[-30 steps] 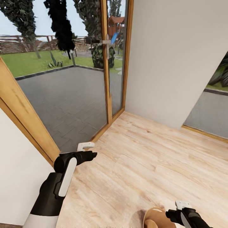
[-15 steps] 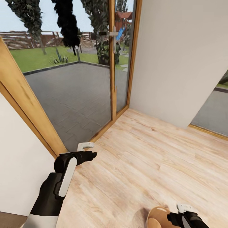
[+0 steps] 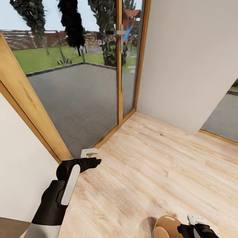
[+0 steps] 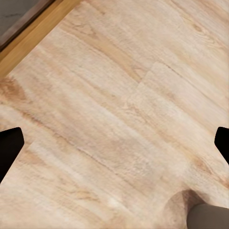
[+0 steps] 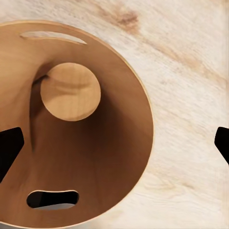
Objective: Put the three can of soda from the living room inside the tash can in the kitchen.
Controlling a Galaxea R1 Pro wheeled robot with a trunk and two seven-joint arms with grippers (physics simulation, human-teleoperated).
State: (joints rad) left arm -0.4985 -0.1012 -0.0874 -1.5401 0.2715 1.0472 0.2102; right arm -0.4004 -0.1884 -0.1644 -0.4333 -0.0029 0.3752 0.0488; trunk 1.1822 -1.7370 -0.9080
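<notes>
Since a second ago only the camera turned; the right gripper (image 3: 195,220) is open over the tash can (image 3: 167,226), not holding it. Left gripper (image 3: 90,152) looks apart and empty.

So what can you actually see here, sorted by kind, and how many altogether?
Robot grippers: 2, left gripper and right gripper
Bins: 1, the trash can, nothing inside
Glass doors: 1, the glass door
Soda cans: 0
Total: 4
</notes>
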